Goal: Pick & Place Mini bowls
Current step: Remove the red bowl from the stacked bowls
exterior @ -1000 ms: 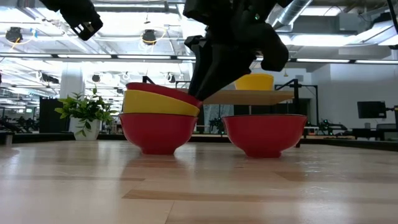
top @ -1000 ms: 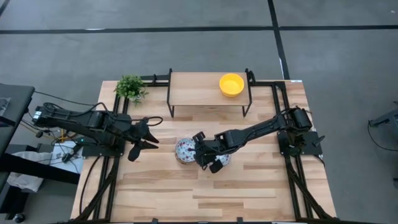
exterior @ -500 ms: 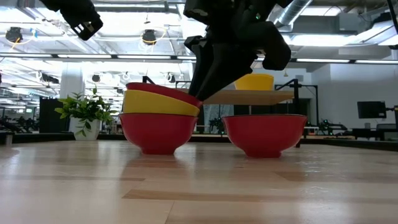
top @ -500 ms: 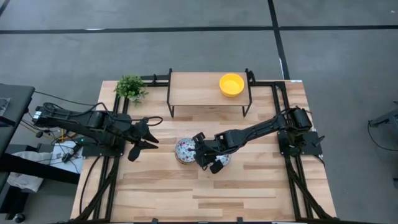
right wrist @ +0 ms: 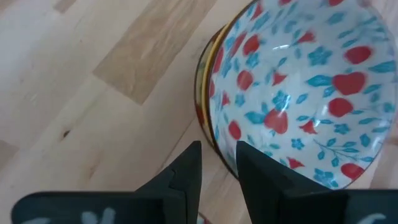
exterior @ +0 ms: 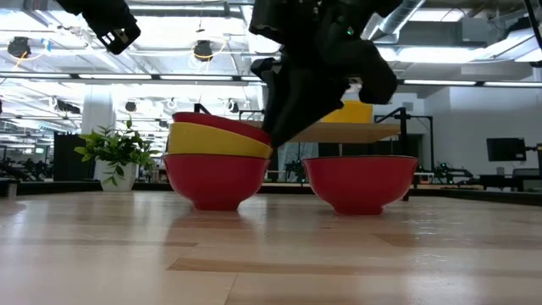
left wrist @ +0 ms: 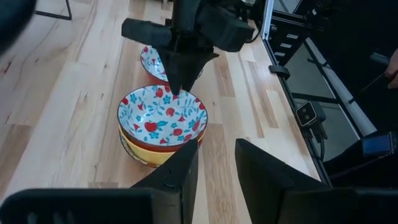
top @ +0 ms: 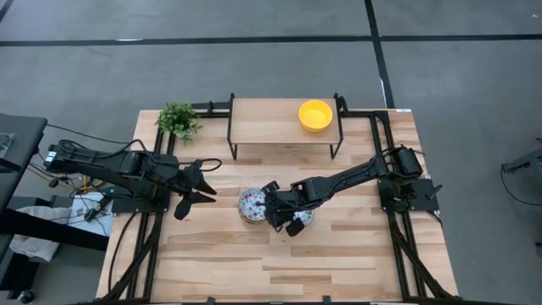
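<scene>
Straddling the top floral bowl's (right wrist: 292,87) rim, the right tool (right wrist: 217,163) stands slightly spread, not yet pinching

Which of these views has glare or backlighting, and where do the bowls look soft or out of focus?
Low view: bright ceiling lights behind leave the right gripper a dark backlit shape above the stacked bowls. Right wrist view: the patterned bowl sits very close and looks soft, with pale reflections inside. High view: even light, only faint shadows on the table. Left wrist view: its own fingers blur in the foreground.

Floral bowl (left wrist: 163,116) tilted atop stack – another (left wrist: 152,61) to the right (yellow one (top: 315,115) shelved).
</scene>
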Controlling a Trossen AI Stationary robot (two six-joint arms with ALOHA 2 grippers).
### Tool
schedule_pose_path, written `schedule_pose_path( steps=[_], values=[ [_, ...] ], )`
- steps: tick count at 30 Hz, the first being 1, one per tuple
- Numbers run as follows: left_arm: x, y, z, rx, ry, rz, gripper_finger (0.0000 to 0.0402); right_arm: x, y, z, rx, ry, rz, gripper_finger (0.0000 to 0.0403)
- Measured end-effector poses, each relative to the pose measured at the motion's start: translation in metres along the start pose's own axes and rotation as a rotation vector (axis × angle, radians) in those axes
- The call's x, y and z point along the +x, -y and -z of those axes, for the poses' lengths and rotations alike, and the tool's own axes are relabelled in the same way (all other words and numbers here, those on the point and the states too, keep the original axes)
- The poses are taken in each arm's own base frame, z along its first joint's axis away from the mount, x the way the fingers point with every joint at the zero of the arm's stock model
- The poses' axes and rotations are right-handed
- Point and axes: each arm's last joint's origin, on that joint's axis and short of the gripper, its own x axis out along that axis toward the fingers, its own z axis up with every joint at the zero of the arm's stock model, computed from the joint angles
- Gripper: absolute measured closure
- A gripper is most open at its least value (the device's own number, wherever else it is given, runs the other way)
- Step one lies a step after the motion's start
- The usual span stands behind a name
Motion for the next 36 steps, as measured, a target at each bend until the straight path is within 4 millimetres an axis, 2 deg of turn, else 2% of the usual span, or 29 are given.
schedule_pose_path(
  steps=[3,13,25,32,36],
  values=[
    [0.0000,0.0000,-0.0001,0.000,0.001,0.000,0.0296,0.0052,-0.0006,0.0001,0.000,0.000,-0.006,0.0313],
    [-0.0001,0.0001,-0.0004,0.000,0.004,0.001,0.0296,0.0050,0.0002,0.0002,-0.001,-0.011,0.018,0.0316],
    [-0.0001,0.0001,-0.0004,0.000,0.004,0.001,0.0296,0.0032,0.0012,-0.0011,-0.005,-0.007,0.034,0.0395],
    [-0.0001,0.0001,-0.0004,0.000,0.004,0.001,0.0296,0.0032,-0.0036,-0.0027,-0.085,-0.028,0.041,0.0383],
    [-0.0001,0.0001,-0.0004,0.000,0.004,0.001,0.0296,-0.0003,-0.0020,-0.0082,-0.091,-0.016,0.052,0.0396]
  ],
)
